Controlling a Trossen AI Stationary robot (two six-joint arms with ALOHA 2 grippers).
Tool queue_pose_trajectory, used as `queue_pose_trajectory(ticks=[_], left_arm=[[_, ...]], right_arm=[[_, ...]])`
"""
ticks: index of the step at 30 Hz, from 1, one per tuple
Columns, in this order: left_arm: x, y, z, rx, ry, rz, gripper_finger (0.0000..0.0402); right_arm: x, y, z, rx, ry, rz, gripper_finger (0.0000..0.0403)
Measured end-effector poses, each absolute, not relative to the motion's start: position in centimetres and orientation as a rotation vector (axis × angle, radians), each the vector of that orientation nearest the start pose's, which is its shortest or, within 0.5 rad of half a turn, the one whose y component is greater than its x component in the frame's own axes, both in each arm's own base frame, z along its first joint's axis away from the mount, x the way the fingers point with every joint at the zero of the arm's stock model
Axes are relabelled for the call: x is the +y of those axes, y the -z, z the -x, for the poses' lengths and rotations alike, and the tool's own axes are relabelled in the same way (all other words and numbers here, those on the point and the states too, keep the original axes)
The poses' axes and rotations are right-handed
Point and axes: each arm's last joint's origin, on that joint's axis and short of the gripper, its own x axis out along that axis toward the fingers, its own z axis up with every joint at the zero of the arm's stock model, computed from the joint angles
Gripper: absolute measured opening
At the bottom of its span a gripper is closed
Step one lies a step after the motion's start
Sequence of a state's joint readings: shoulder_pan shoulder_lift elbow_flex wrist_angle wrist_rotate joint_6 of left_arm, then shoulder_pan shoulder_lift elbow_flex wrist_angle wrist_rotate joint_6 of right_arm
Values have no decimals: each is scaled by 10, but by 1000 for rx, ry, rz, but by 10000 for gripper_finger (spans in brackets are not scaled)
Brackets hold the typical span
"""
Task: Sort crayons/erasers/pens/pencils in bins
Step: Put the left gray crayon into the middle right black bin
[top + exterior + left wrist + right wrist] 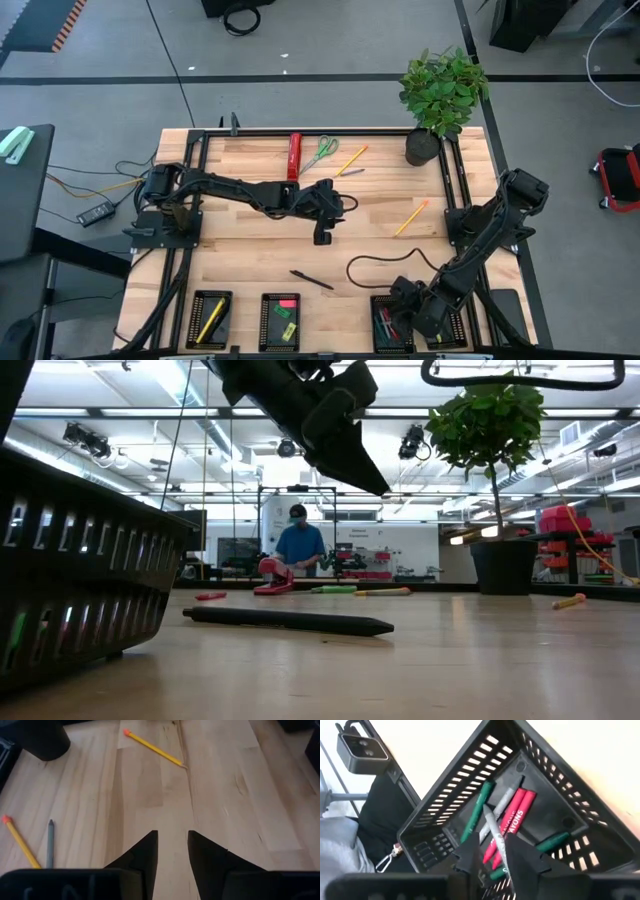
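- The right gripper [492, 854] hangs over a bin [455, 795] at the table's near edge, fingers slightly apart, with a grey crayon [495, 832] lying between their tips; whether it is gripped, I cannot tell.
- Red crayons [512, 817] and green ones [476, 812] lie in that bin.
- The left gripper [172, 845] hovers over the table's middle, fingers apart and empty.
- A black pen [312, 279] lies on the table near the bins.

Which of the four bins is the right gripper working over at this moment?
The third bin from the left, holding red and green crayons. The right gripper hangs right above it; the other bins have no gripper's fingers over them.
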State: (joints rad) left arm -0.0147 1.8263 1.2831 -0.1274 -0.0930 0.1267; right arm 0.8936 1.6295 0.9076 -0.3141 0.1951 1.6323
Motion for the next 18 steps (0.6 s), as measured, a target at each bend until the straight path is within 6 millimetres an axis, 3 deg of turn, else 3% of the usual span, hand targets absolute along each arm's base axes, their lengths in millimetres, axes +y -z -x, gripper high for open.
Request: queue_pose_trajectory(ticks=[7,18], left_arm=[[-3,-222,-401,702,-34,-149,111],[-6,-222,-401,701,-27,-151,108]], right_arm=[[236,-168,-197,1112,198,-869,137],[231,-186,-194,1088,103,-811,139]])
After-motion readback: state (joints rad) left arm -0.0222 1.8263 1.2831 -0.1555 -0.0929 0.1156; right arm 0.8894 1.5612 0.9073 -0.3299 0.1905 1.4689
